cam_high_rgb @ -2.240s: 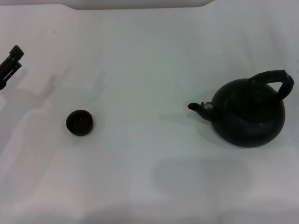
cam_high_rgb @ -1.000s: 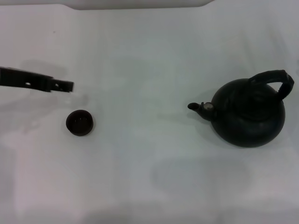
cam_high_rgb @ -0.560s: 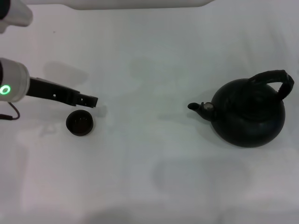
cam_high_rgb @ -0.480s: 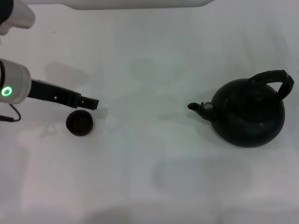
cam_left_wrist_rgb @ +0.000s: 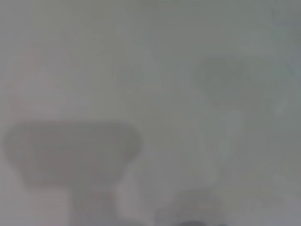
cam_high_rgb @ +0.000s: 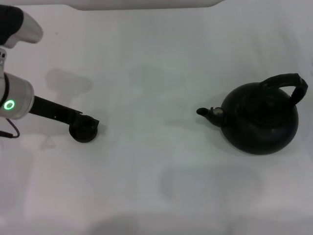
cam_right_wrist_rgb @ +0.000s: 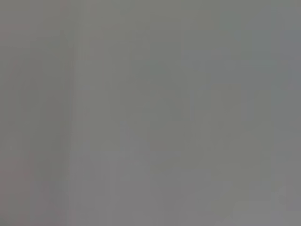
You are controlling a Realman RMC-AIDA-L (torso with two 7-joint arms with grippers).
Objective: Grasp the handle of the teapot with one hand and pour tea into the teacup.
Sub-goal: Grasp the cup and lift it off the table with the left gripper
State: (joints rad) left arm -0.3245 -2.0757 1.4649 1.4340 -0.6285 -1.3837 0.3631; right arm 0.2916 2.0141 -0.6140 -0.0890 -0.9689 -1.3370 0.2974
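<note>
The matte-black teapot [cam_high_rgb: 259,122] stands on the right of the white table, its spout [cam_high_rgb: 205,112] pointing left and its arched handle [cam_high_rgb: 287,81] tilted to the right. Nothing touches it. The small dark teacup [cam_high_rgb: 85,134] sits on the left. My left gripper [cam_high_rgb: 93,121] reaches in from the left edge as a thin dark bar, and its tip overlaps the cup's far rim. Whether it touches the cup cannot be told. The right gripper is out of view. Both wrist views show only pale surface.
The white table [cam_high_rgb: 156,73] runs across the whole head view, with a pale raised edge [cam_high_rgb: 146,4] at the back. The left arm's silver wrist with a green light [cam_high_rgb: 10,104] is at the left edge.
The left arm has swung in from the left edge, moving right and nearer, until its tip sits over the teacup's rim. Teapot and cup have not moved.
</note>
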